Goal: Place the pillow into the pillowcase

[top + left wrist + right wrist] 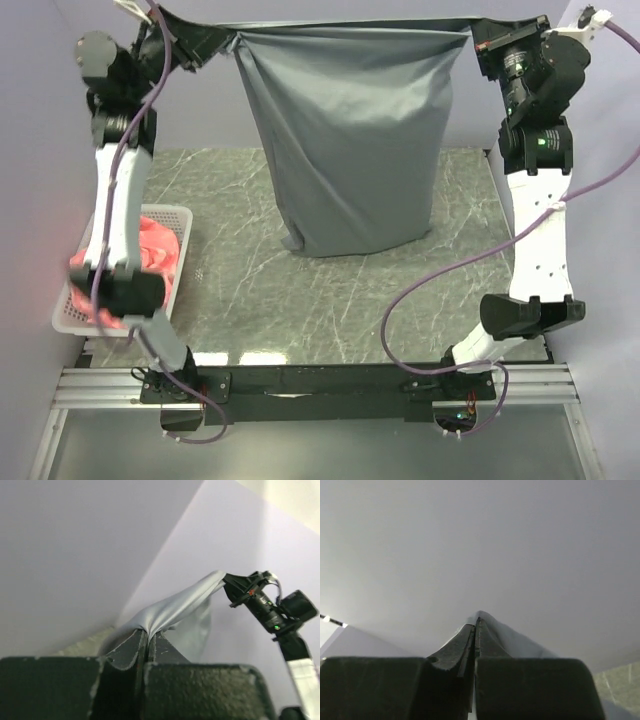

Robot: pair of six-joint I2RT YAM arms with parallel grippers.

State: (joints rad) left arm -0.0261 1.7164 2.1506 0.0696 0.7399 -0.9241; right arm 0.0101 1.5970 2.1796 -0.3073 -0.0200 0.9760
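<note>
Above table, centre: pillowcase (350, 140) hanging by its two top corners, top edge stretched taut between both grippers, bottom edge resting on far half of table (330, 310).
Left gripper (147, 632): raised high at far left, jaws clamped on left top corner of pillowcase, grey fabric bunched between the closed fingers.
Right gripper (476, 622): raised high at far right, jaws pressed together on right top corner of pillowcase, thin fold of fabric pinched at the tips.
Pillowcase shape: gathered folds fanning down from left corner, smoother and fuller lower down.
Pillow: hidden in all views; cannot tell whether inside.
Left edge of table: white basket (66, 318) holding pink-red cloth (160, 245).
</note>
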